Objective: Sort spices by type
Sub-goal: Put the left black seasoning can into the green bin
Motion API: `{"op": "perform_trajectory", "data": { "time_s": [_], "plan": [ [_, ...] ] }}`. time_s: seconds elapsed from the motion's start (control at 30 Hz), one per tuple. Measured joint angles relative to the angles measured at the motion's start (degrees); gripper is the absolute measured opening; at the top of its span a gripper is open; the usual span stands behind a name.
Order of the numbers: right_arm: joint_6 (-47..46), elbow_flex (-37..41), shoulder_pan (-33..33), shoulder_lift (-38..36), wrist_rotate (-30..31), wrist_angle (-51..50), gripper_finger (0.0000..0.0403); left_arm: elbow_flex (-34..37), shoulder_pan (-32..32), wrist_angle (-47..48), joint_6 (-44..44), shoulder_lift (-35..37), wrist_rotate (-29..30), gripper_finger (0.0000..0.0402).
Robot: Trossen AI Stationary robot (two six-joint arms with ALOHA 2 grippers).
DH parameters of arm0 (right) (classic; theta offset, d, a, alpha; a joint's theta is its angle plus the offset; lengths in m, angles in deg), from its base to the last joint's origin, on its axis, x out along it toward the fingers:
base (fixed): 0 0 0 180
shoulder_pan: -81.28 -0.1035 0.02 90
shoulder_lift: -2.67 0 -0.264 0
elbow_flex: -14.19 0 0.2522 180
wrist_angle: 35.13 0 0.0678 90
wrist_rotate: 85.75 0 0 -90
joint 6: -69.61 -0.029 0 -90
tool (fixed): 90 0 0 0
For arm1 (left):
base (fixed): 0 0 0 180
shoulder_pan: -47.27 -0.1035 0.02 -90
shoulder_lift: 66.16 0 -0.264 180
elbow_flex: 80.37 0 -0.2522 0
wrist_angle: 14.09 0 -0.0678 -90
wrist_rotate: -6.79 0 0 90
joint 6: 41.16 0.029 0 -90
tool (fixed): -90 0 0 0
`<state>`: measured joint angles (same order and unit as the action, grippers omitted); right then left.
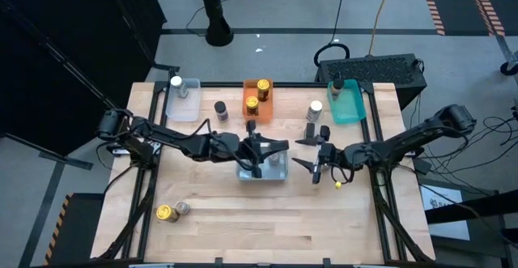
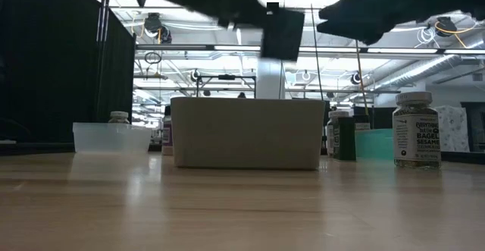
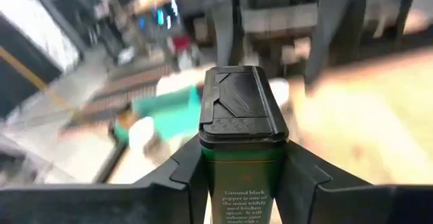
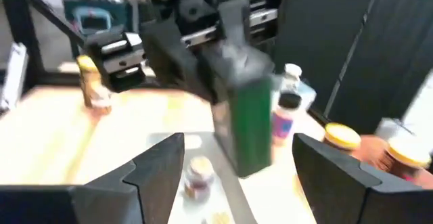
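The left hand point(image 3: 237, 183) is clamped on a green black-pepper tin point(image 3: 241, 136) with a black flip lid, holding it in the air over the clear middle bin point(image 1: 263, 171) at the centre of the desk point(image 1: 267, 227); the right hand point(image 1: 317, 164) hangs just to the right of that bin with its fingers spread wide and nothing between them. The main risk from here is a bad drop — the tin is taller than the low bin, so let go from this height it could tip over the rim or knock the small jar point(image 4: 198, 172) that appears to lie inside, though the blur makes that jar's type hard to tell. The two hands are also close, so a sideways move by either could clip the other. Along the far edge, a clear bin point(image 1: 184, 106) on the left holds a white-lidded jar point(image 1: 176, 82), the orange bin point(image 1: 258, 98) holds two gold-lidded jars point(image 1: 262, 86), and the teal bin point(image 1: 346, 102) holds one dark-lidded jar point(image 1: 337, 87). Loose on the desk are a dark-lidded jar point(image 1: 220, 108) and a white-lidded sesame jar point(image 1: 314, 110) near the bins, and — at the near left corner — a gold-lidded jar point(image 1: 166, 212) standing upright, with another small jar beside it.
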<state>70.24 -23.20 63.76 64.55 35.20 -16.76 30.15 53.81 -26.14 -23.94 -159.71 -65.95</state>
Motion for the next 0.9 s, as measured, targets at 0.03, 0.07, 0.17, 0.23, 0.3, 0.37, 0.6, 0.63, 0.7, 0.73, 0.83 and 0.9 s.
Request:
{"op": "perform_trajectory", "data": {
  "time_s": [0.03,0.07,0.17,0.23,0.3,0.37,0.6,0.63,0.7,0.73,0.83,0.9],
  "plan": [
    [-0.57,-1.26,0.0,-0.81,0.58,-4.0,0.0259,0.0,-0.02,2.31,-0.42,0.09,0.34,0.0129],
    [-1.08,-3.0,0.0,-1.47,0.68,-8.55,0.0259,0.06,0.02,4.08,-1.0,0.1,0.32,0.0129],
    [-1.72,-10.46,0.02,-1.58,0.71,-23.91,0.0259,0.09,0.09,5.2,-2.98,0.31,-1.43,0.0129],
    [-1.71,-16.74,0.02,-0.17,0.59,-33.36,0.0259,0.07,0.28,5.15,-3.39,0.36,-2.21,0.0129],
    [-1.88,-22.96,0.04,1.69,0.35,-42.16,0.0259,0.07,0.45,5.21,-3.35,0.34,-2.26,0.0129],
    [-2.44,-29.08,0.07,4.26,-0.97,-49.71,0.0259,0.07,0.61,4.05,-3.35,0.34,-2.26,0.0129],
    [-3.74,-44.72,0.84,13.86,-5.87,-65.94,0.0261,0.06,0.74,1.67,-3.37,0.31,-2.41,0.0128],
    [-3.83,-46.21,1.06,15.27,-5.89,-67.93,0.0264,0.04,0.84,1.62,-3.37,0.33,-2.41,0.0128],
    [-5.09,-48.63,1.5,17.56,-6.03,-70.59,0.0274,0.04,1.11,1.67,-3.37,0.31,-2.39,0.0128],
    [-5.66,-49.77,1.77,18.55,-6.69,-71.62,0.0282,0.04,1.25,1.66,-3.38,0.31,-2.39,0.0128],
    [-5.38,-51.98,2.21,20.71,-7.36,-72.75,0.0304,0.04,1.74,1.11,-3.37,0.31,-2.39,0.0128],
    [-3.87,-52.55,2.23,21.93,-7.36,-73.02,0.0315,0.04,1.89,1.17,-3.37,0.31,-2.39,0.0128]
  ]
}}
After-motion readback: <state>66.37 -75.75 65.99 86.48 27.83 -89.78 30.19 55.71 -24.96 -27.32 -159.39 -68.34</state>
